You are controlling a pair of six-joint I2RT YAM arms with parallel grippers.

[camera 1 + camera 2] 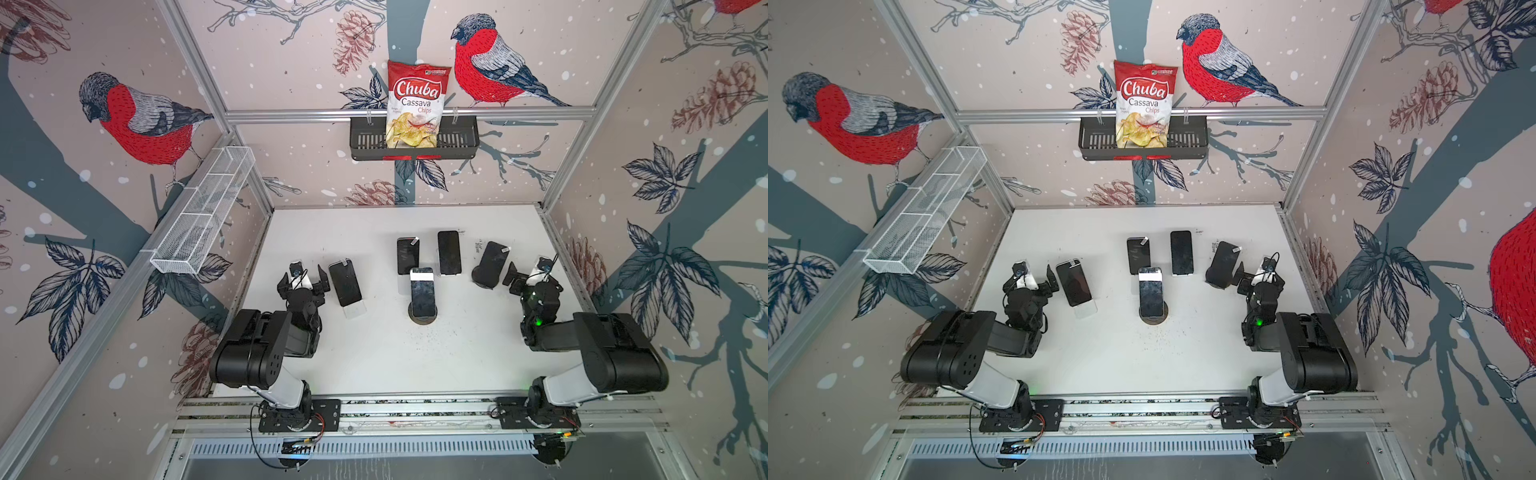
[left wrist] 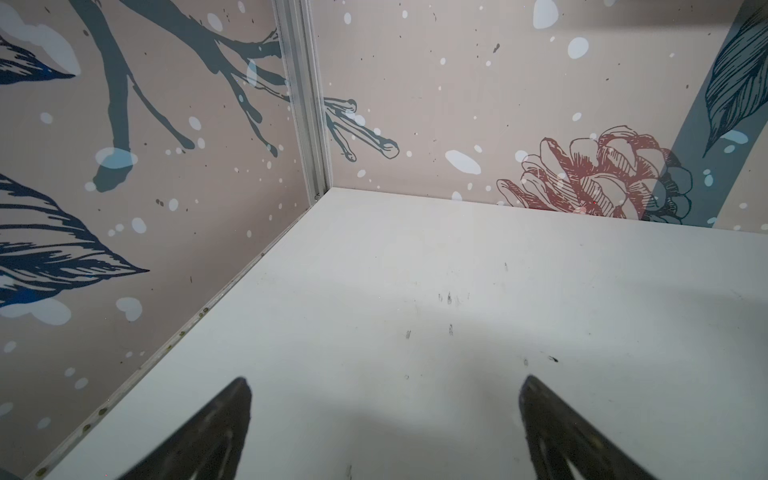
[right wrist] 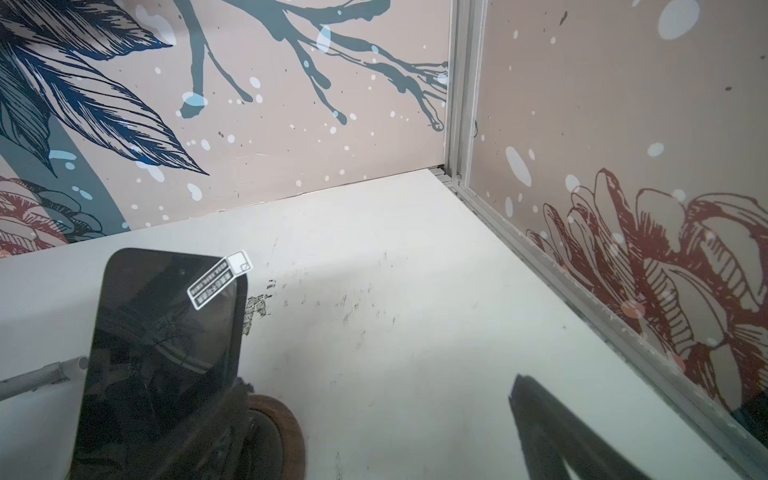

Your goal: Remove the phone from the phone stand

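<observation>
Several dark phones lean on stands on the white table in both top views. The rightmost phone (image 1: 492,259) (image 3: 166,340) carries a white sticker tab and rests on a round stand (image 1: 482,282) (image 3: 286,432). My right gripper (image 1: 532,278) (image 1: 1261,277) (image 3: 374,386) is open just right of it, one finger close beside the phone's edge, with only bare table between the jaws. A grey-screened phone (image 1: 422,293) stands on a round base (image 1: 422,319) at the centre. My left gripper (image 1: 304,279) (image 2: 384,386) is open and empty, just left of another phone (image 1: 345,282).
Two more phones (image 1: 407,255) (image 1: 449,252) stand further back. A black basket (image 1: 457,141) with a chips bag (image 1: 417,104) hangs on the back wall, and a white wire shelf (image 1: 203,212) on the left wall. Walls enclose the table (image 1: 374,353) on three sides.
</observation>
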